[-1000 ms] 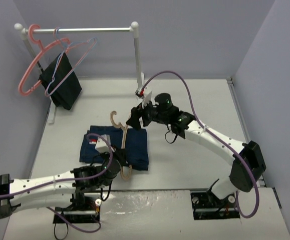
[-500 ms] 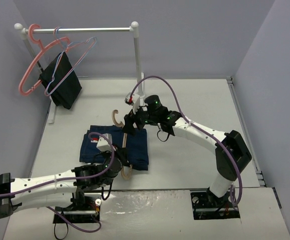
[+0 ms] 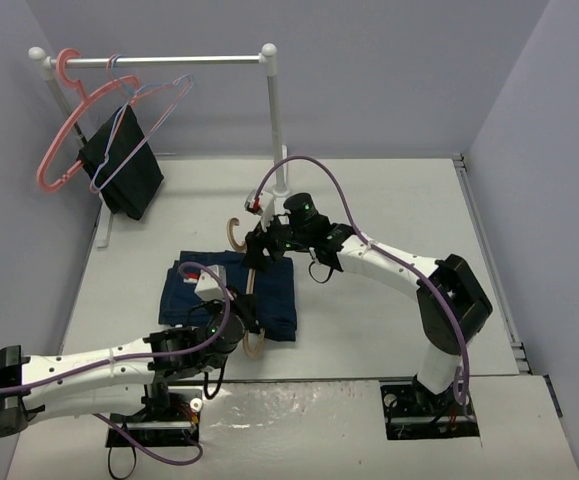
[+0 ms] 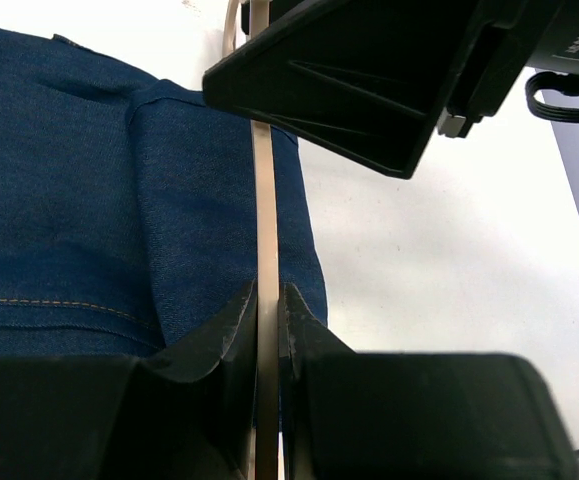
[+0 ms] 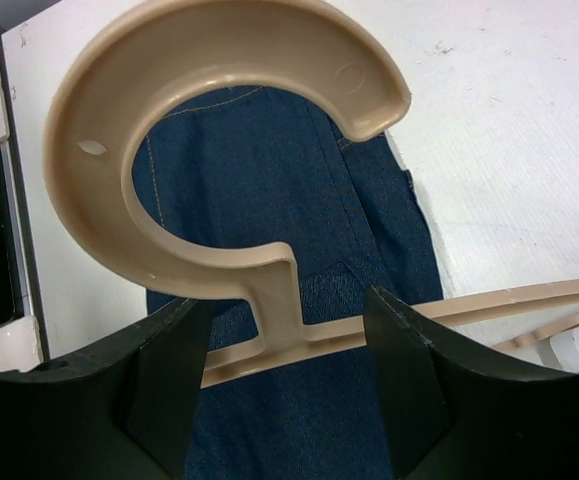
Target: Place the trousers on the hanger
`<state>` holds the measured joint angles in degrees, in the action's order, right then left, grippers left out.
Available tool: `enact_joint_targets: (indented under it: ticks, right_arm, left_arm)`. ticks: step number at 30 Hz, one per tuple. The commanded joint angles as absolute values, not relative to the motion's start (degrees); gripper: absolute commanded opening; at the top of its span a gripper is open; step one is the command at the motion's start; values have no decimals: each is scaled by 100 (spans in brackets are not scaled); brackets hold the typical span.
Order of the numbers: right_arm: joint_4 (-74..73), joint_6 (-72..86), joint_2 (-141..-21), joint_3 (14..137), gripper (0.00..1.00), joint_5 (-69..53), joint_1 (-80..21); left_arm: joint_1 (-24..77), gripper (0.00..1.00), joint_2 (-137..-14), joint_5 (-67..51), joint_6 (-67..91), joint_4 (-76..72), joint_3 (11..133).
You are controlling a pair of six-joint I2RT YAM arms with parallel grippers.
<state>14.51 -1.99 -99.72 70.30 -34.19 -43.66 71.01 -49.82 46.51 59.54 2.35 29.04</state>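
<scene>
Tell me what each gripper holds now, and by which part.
The left gripper is shut on the light tan clothes hanger, on its thin bar away from the hook. The right gripper straddles the hanger's neck, jaws open, holding nothing.

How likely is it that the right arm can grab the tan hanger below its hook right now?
Likely yes. The right gripper stands open astride the hanger just below its hook, nothing between them. The left gripper is shut on the hanger lower down, over the trousers.
</scene>
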Motion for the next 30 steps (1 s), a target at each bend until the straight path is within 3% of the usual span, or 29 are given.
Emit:
enact_joint_targets:
  ticks: [1,3,7,9,13,17,20,30]
  right_arm:
    - [2021,-237,-9984,7181,53,-3709,-4412]
    - [2021,-258,-9981,7154,45,-3729,-4412]
    - [2006,-351,-9934,7084,13,-3720,-4403]
    - [1974,-399,-9893,7045,2,-3703,-4388]
    - [1954,-478,-9796,6933,0,-3722,-4329]
    - [1960,-527,-9670,6857,0,-3855,-4247]
    - [1951,-560,-9608,6855,0,-3925,-4196]
    - [1948,-547,-9406,6656,0,-4144,-4074]
  left_arm:
    - [7067,0,-5027,4597,5880,-281,3348]
    - [7043,0,-5013,4585,5883,-257,3340]
    - [7016,0,-4949,4557,5917,-154,3346]
    - [7006,0,-4917,4522,5931,-65,3379]
    - [6948,1,-4904,4326,5972,485,3557]
    - [6712,50,-4887,3844,6059,1333,4056]
    - [6220,67,-4705,3081,6240,1830,4154]
    - [4349,71,-4203,1357,6331,2705,4048]
